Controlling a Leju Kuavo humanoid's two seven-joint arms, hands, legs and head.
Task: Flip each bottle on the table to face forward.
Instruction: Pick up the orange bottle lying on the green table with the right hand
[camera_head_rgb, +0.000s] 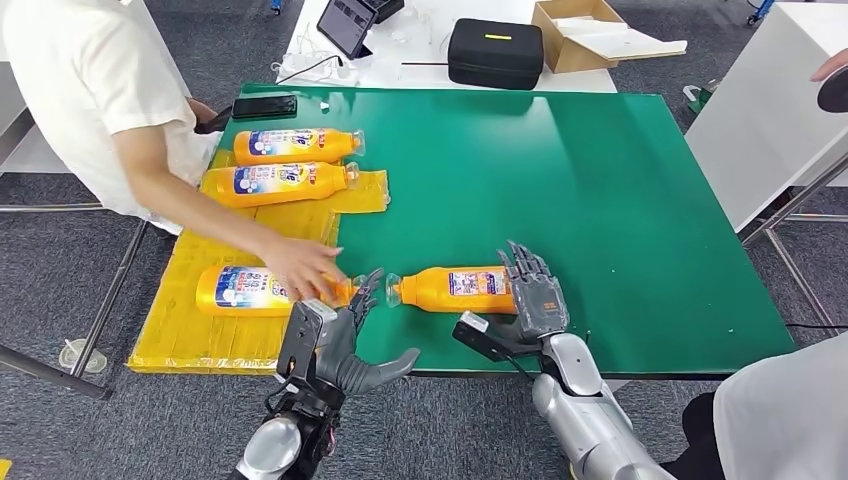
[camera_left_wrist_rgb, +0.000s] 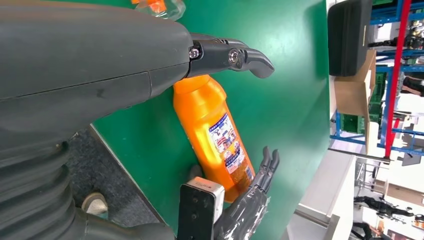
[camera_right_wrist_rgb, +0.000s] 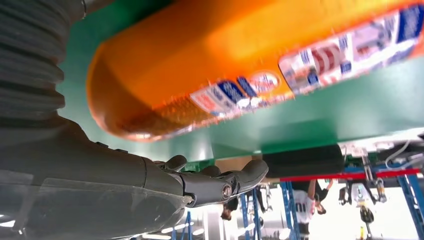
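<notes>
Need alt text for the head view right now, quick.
An orange bottle lies on the green table at the right robot hand, while a person's hand covers another bottle on yellow sheets by the open left robot hand.

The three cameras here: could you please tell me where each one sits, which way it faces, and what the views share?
Head view: high on the body, looking forward and down at the green table; both arms show, the left robot hand and right robot hand.
Left wrist view: behind the left robot hand, looking across the table at the orange bottle and the right robot hand.
Right wrist view: behind the right robot hand, close beside the orange bottle.
Shared: all three show that bottle.
</notes>
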